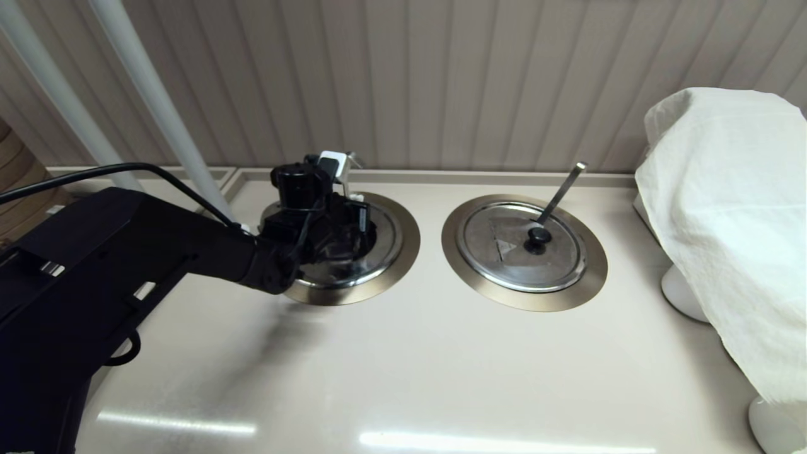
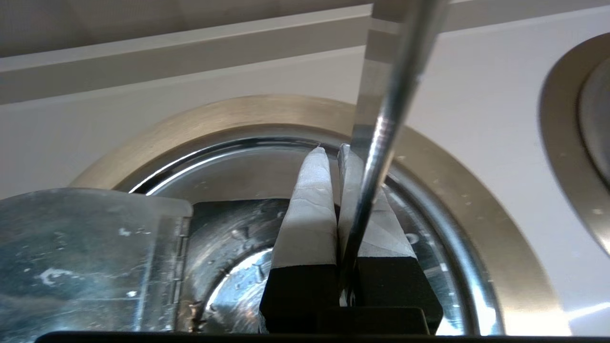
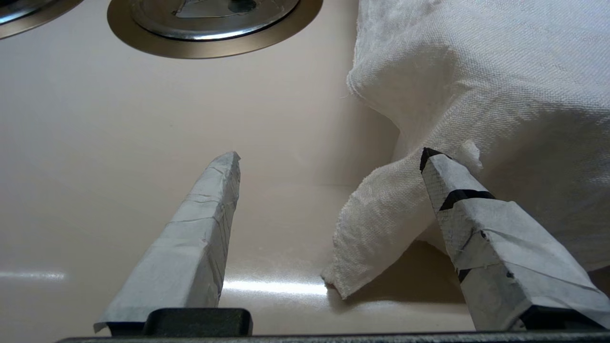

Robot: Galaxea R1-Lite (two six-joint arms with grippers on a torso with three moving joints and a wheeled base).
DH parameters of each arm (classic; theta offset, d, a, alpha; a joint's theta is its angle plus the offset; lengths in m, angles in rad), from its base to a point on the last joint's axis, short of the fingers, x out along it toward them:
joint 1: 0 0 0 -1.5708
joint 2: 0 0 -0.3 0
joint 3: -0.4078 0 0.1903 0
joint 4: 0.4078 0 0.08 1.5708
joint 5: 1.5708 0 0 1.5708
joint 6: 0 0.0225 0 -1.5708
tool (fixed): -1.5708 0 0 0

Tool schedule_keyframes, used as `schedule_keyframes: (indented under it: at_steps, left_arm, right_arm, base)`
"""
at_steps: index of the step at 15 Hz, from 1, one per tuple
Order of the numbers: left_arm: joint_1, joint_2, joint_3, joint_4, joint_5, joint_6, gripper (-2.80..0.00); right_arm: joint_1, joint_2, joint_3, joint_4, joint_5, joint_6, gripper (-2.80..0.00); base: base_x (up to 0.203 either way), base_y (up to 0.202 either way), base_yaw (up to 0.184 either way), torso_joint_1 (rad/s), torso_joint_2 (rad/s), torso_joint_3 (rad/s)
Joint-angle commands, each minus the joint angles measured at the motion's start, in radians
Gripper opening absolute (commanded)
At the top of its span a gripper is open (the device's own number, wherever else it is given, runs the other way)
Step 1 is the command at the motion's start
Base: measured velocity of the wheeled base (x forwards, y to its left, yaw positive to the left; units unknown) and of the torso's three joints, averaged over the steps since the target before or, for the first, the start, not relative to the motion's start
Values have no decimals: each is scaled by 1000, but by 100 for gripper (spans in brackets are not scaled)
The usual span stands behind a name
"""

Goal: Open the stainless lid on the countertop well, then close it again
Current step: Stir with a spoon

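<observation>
- Stainless lid (image 2: pixel 86 257), hinged type: sitting on the countertop well (image 2: pixel 238 112) directly under the left gripper (image 2: pixel 332 150). Its fold-back section is lying opened flat on the fixed half, and wet metal is showing in the gap below the fingers.
- Left fingers (image 2: pixel 310 205): closed nearly tip to tip, apparently gripping the ladle handle. The ladle handle (image 2: pixel 386 119) is passing down through the gap near their base.
- Step, as I judge it: opening is looking done and closing is coming due.
- Next move: likely calling for the fingers to work clear of the handle, then catch the flap's free edge and swing it over.
- Axis: the hinge (image 2: pixel 183 267) is running roughly parallel to the fingers, out beside the one farther from the handle, with the flap pointing away from them.
- Right gripper (image 3: pixel 329 157): sitting parked and spread wide over the counter, one finger against the white cloth (image 3: pixel 476 71).
</observation>
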State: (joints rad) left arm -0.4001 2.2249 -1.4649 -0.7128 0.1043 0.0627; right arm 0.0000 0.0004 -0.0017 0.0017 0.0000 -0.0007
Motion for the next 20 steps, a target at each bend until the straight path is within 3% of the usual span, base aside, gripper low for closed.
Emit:
schedule_keyframes:
  at_steps: [1, 3, 8, 16, 20]
  left_arm:
    - [-9, -10, -18, -4, -1, -12, -280]
    - [-7, 28, -72, -4, 15, -14, -280]
    - [-6, 139, -235, 4, 139, -14, -280]
    - [-8, 144, -243, 12, 146, -12, -280]
    - [-11, 158, -294, 4, 195, -12, -280]
  right_arm:
    - [0, 0, 0, 0, 0, 1, 0]
    - [0, 0, 0, 0, 0, 0, 0]
    - [0, 0, 0, -2, 0, -1, 0]
    - [0, 0, 0, 0, 0, -1, 0]
    - [0, 0, 0, 0, 0, 1, 0]
  base:
    - [0, 0, 0, 0, 0, 0]
    - [0, 0, 0, 0, 0, 0]
    - [0, 0, 0, 0, 0, 0]
    - [0, 0, 0, 0, 0, 0]
    - [0, 0, 0, 0, 0, 0]
